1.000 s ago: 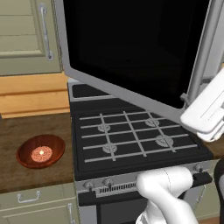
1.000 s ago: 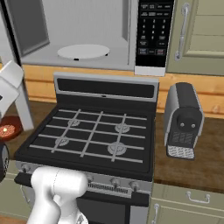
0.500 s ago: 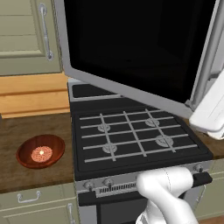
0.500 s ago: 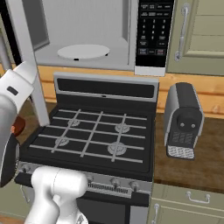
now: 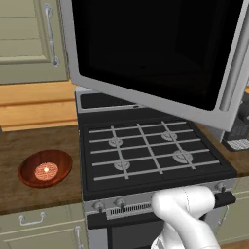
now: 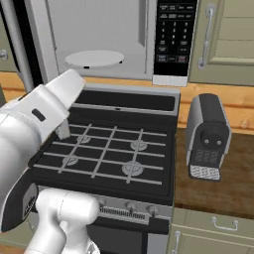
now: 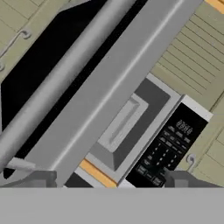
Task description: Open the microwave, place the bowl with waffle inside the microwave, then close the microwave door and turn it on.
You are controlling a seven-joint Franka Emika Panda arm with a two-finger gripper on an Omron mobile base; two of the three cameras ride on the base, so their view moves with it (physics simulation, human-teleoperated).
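Item: we recorded the bowl [image 5: 45,168], glossy reddish-brown, shallow, holding the pinkish waffle [image 5: 46,170], on the counter [image 5: 29,194] left of the stove [image 5: 151,155]. Microwave door [image 5: 155,53] stood open. Gripper [image 7: 109,179] spread wide, empty.

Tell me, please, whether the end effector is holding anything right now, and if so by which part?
Nothing is held: the end effector is open, its fingertips apart with the microwave door handle beyond them.

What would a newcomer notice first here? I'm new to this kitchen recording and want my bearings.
First, the microwave door, swung wide open over the stove, its black glass taking up much of the left base view. Behind it the microwave shows a pale interior with a white turntable. On the wooden counter left of the stove sits the reddish-brown bowl holding the waffle.
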